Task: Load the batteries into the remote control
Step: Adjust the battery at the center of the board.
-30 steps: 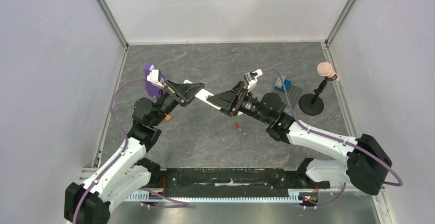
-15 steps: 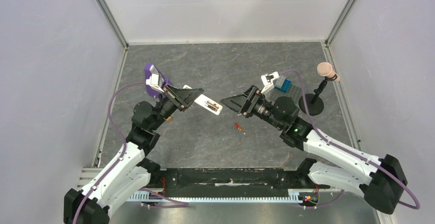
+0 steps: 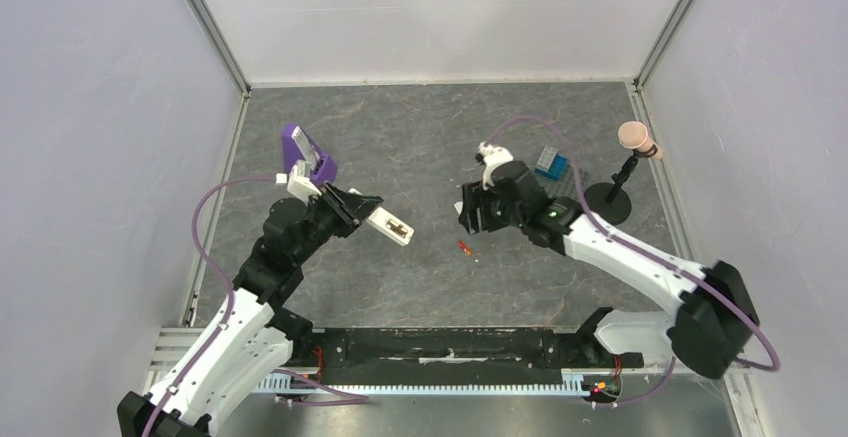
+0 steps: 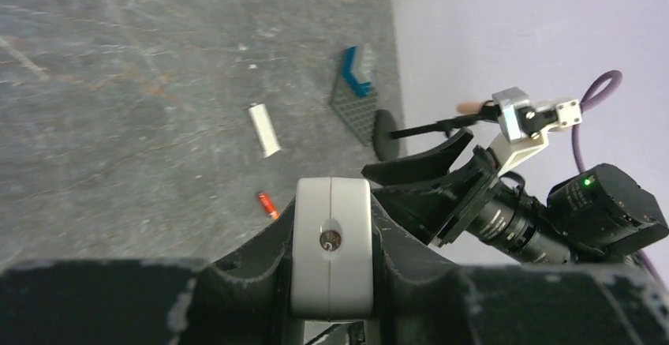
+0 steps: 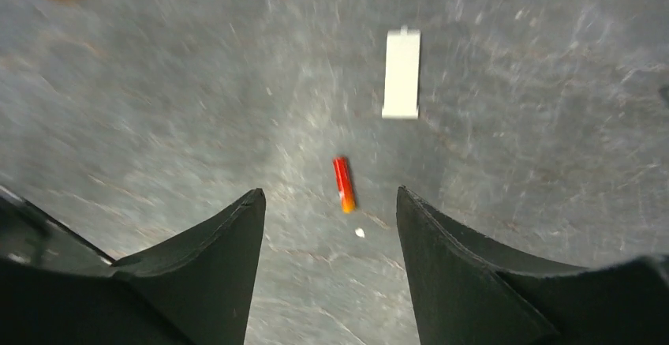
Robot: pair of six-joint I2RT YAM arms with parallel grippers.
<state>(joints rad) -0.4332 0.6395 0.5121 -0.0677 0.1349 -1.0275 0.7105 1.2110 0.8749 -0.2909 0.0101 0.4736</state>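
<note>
Left fingers (image 4: 426,282) clamp remote control (image 4: 331,242) (battery (image 5: 342,184) loose).

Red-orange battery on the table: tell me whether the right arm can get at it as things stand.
Probably yes. The red-orange battery lies bare on the table, just ahead of the open right gripper; the white strip lies apart, beyond it.

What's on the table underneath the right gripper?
The red-orange battery lies on the table, seen between the fingers of the open right gripper; a flat white strip lies beyond. The fingers cover the table either side.
</note>
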